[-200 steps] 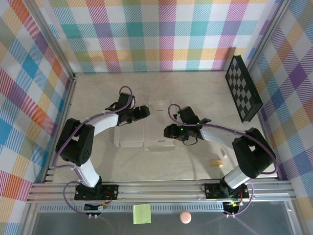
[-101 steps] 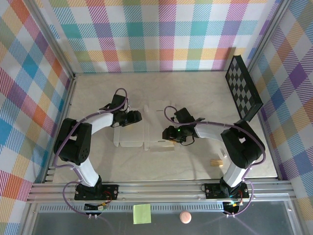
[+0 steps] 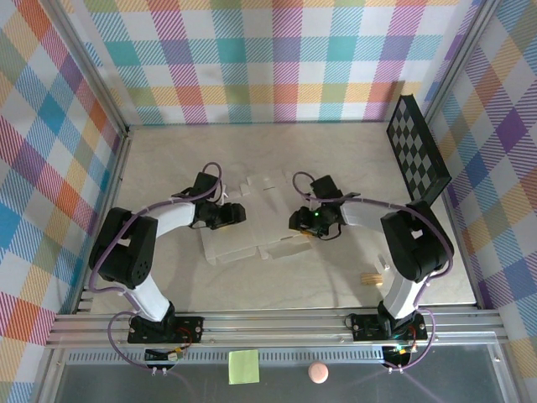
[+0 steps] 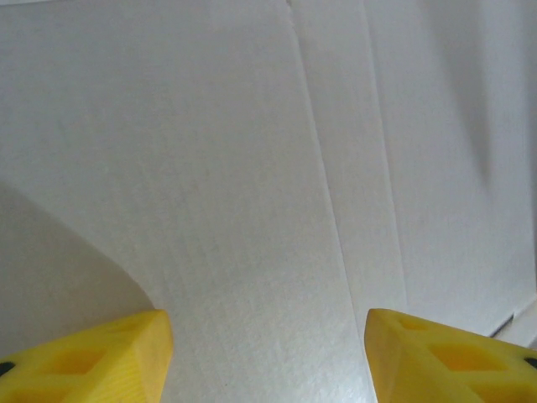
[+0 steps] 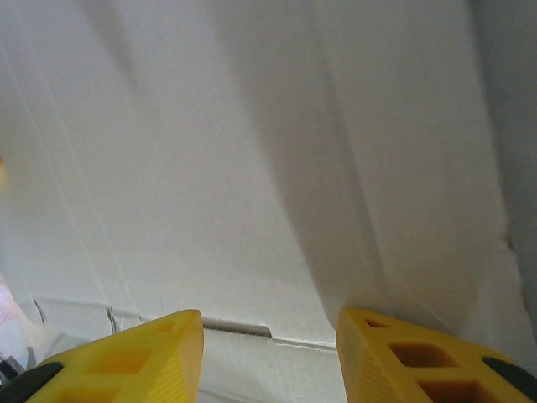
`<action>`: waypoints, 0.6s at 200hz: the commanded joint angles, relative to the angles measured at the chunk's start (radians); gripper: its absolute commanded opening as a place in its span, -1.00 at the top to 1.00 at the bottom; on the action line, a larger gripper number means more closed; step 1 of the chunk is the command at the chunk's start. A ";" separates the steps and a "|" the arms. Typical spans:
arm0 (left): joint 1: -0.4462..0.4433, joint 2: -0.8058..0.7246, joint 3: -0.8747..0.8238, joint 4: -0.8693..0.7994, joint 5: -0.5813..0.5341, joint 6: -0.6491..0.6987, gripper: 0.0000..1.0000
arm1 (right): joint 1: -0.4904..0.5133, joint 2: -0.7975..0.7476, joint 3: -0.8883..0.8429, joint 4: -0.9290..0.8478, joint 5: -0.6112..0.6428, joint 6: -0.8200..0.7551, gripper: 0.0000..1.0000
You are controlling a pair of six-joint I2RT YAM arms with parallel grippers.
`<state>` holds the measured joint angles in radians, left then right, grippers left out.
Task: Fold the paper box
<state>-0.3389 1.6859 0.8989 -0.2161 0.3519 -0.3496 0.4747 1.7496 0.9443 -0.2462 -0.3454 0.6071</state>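
Both arms curl inward, the left hand and right hand facing each other, fingers parted.

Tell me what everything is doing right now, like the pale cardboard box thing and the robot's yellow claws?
paper box, pale thin cardboard: not folded up, spread out on the table, a bit askew.
left gripper, yellow fingers: open, jaws apart over the cardboard.
right gripper, yellow fingers: open, jaws apart over the cardboard.
checkerboard panel, black, rectangular: propped tilted by the right wall.
sticky note, small yellow-green square: lying flat on the front ledge.
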 commanded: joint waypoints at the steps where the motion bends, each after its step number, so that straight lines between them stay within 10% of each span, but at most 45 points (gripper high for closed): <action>1: -0.067 -0.018 -0.028 -0.111 0.033 0.027 -0.27 | -0.052 0.036 0.037 -0.068 -0.007 -0.065 0.07; 120: -0.357 0.020 -0.020 -0.004 0.098 -0.137 -0.36 | -0.170 0.335 0.475 -0.192 -0.059 -0.157 0.08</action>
<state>-0.6525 1.6672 0.8791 -0.2337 0.4122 -0.4210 0.3073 2.0155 1.3247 -0.3897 -0.3737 0.4664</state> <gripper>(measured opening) 0.677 0.463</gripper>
